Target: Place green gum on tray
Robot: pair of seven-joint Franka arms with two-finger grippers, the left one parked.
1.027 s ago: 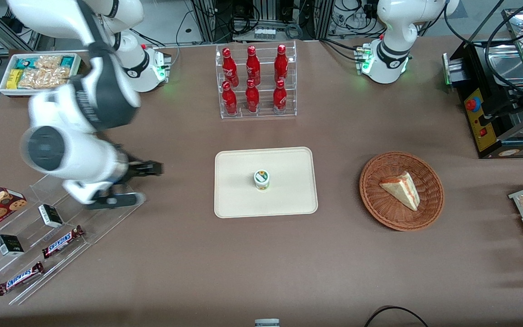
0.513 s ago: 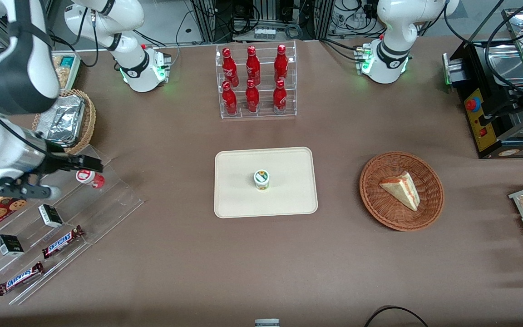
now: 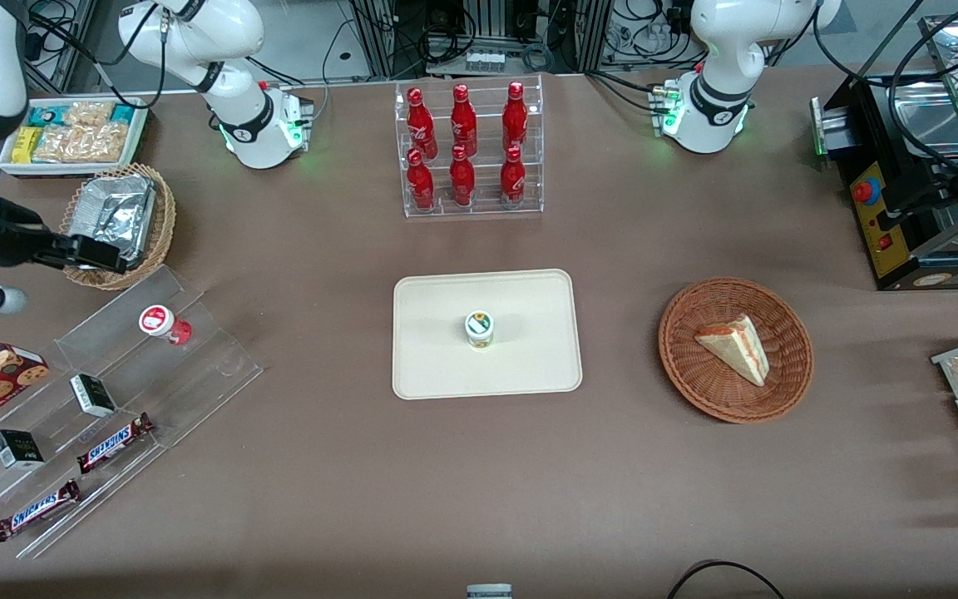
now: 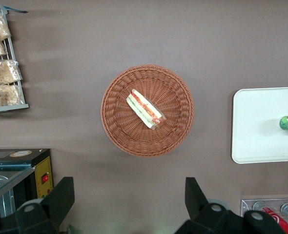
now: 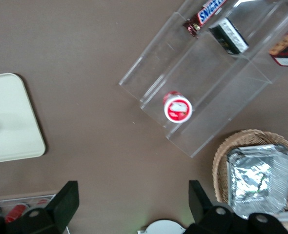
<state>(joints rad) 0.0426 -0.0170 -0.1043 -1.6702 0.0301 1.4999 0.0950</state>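
— One arm raised at working end; claw (image 3: pixel 55 258) over foil-lined basket (image 3: pixel 117 225), fingers apart, empty.
— Gum?
— Green gum (image 3: pixel 479 329) upright, mid tray (image 3: pixel 446 366). Red gum (image 3: pixel 165 324) on acrylic rack (image 3: pixel 213 366); brown desk (image 3: pixel 479 482).

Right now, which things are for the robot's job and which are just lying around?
For the job: green gum, standing on the tray; gripper, open, above the foil basket's edge.

Lying around: red gum, cola bottles, sandwich, Snickers bars.
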